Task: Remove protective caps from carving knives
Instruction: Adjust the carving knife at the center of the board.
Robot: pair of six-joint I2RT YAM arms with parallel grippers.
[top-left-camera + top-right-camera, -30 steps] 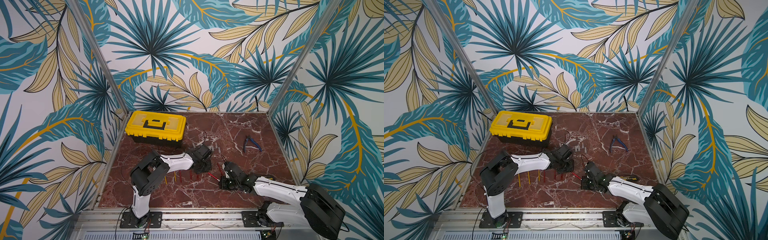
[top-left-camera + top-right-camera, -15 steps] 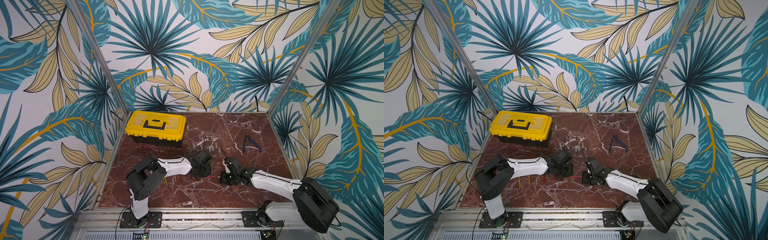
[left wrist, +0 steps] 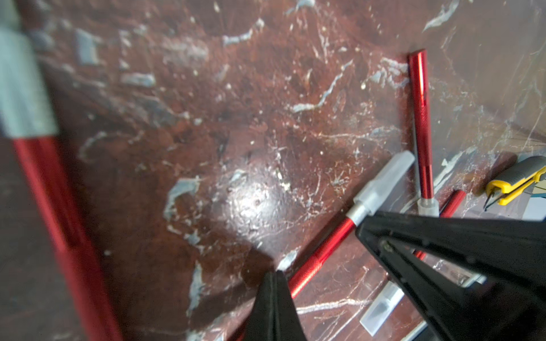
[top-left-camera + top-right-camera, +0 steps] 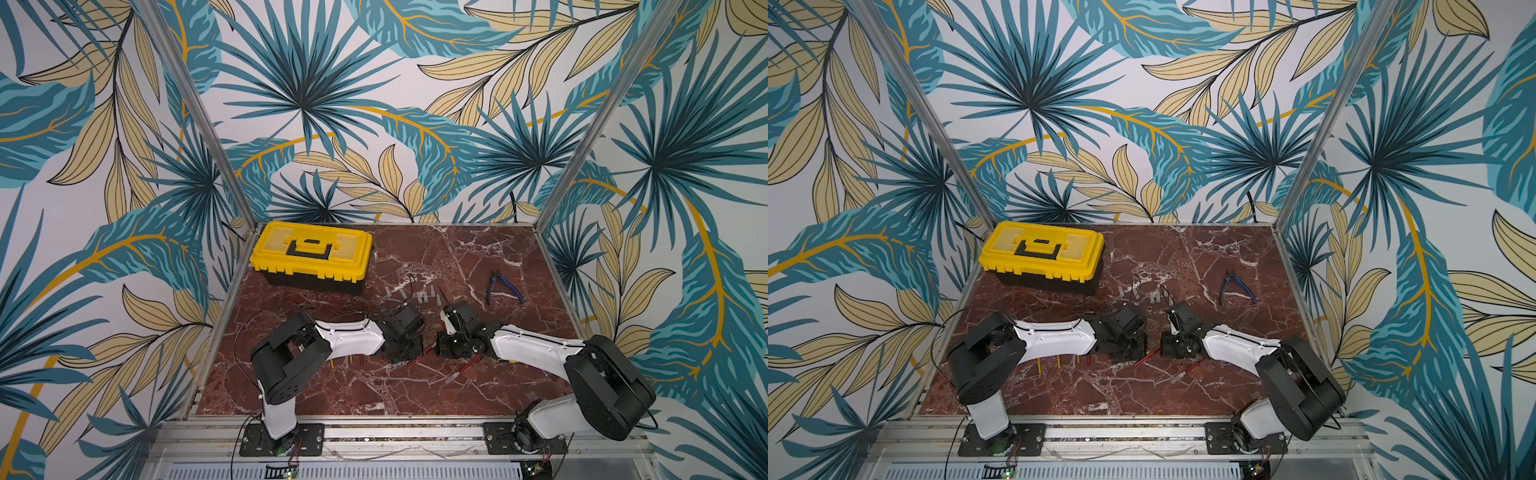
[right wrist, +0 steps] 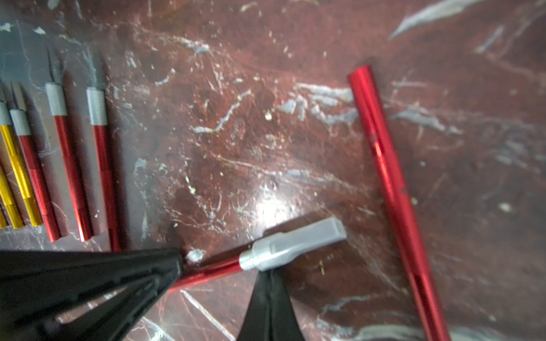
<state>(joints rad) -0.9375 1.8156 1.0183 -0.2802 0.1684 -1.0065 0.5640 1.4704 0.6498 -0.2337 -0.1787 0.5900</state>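
The marble table [image 4: 374, 390] carries everything. The yellow toolbox [image 4: 309, 255] stands well beyond the left gripper [image 3: 273, 285], toward the back wall. Its lid is down, so what it holds cannot be seen.

The two arms meet low over the middle of the table. The left gripper and the right gripper [image 5: 268, 285] hang tip-down just beside each other, each with its fingertips apart and nothing pinched between them. The blue-handled pliers [image 4: 503, 287] lie beyond the right gripper on its outer side, well apart from it.

A row of bare knives [image 5: 71, 165] lies on the left gripper's outer side, largely under the left arm in both top views. Their handles are red and yellow, with grey collars and uncovered blades. A capped red knife [image 4: 419, 356] lies between the two grippers. Its handle runs in behind the left gripper's tip, and its cap [image 5: 298, 243] sits right at the right gripper's tip. Whether either tip touches it cannot be told.

A second red knife [image 5: 390, 192] lies near the right gripper on its outer side, with its own translucent cover [image 4: 453, 378] at the near end. The utility knife [image 3: 517, 180] shows past the right gripper. Loose caps [image 4: 420, 297] are scattered just beyond both grippers.
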